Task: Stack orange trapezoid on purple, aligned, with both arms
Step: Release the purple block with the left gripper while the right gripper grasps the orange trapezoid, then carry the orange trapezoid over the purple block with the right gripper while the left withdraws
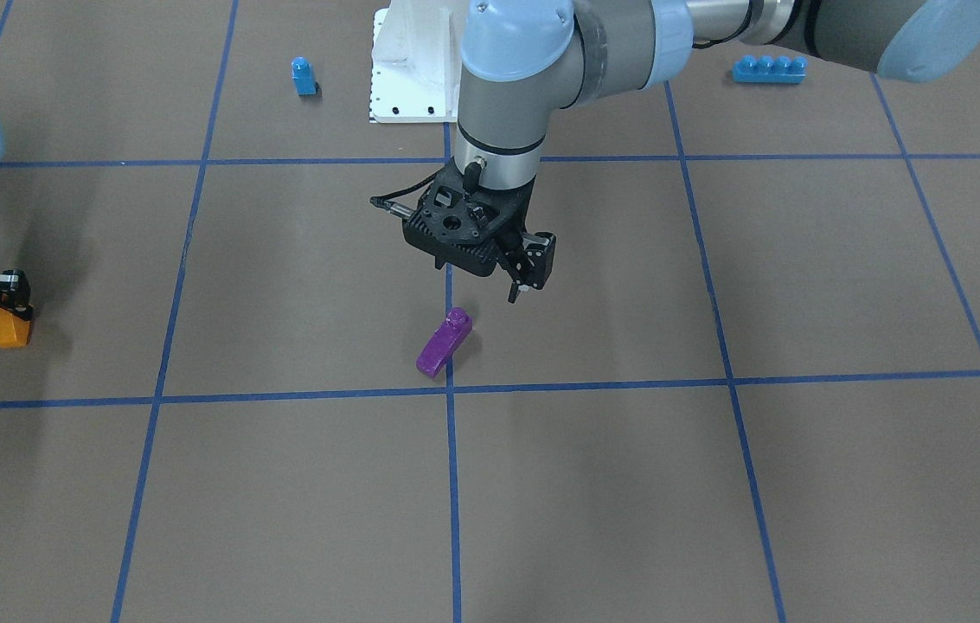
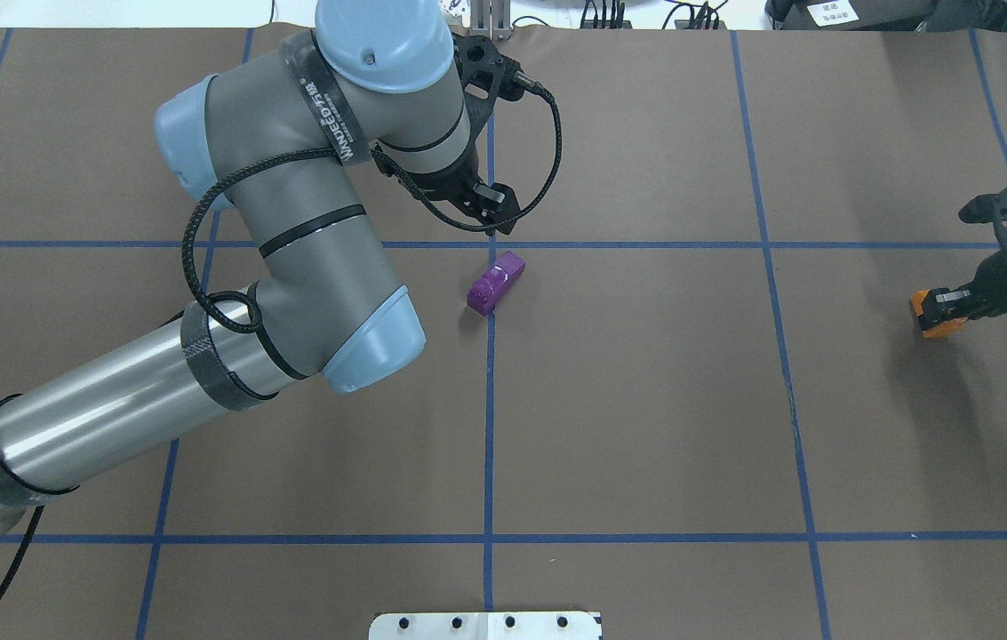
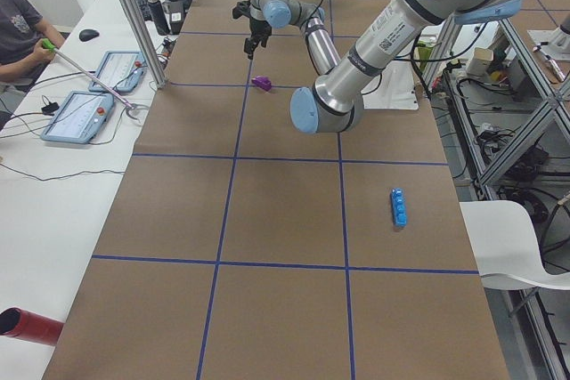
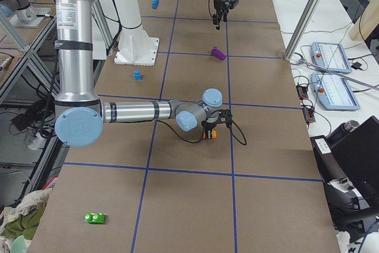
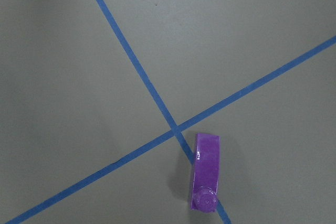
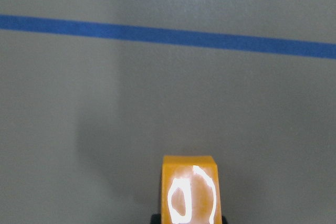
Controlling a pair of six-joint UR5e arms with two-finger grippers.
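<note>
The purple block point(image 1: 445, 343) lies on the table by the crossing of two blue tape lines, stud end toward the robot; it also shows in the overhead view point(image 2: 496, 283) and the left wrist view point(image 5: 206, 174). My left gripper point(image 1: 528, 279) hangs above the table, beside the block on the robot's side, empty, fingers wide apart. My right gripper point(image 1: 7, 294) is shut on the orange trapezoid point(image 1: 9, 329) far off at the table's right end, at or just above the surface. The orange trapezoid fills the bottom of the right wrist view point(image 6: 189, 192).
A small blue block point(image 1: 304, 75) and a long blue block point(image 1: 768, 68) lie near the robot's white base plate point(image 1: 407, 78). A green block point(image 4: 94, 218) lies far off at the right end. Blue tape lines grid the brown table.
</note>
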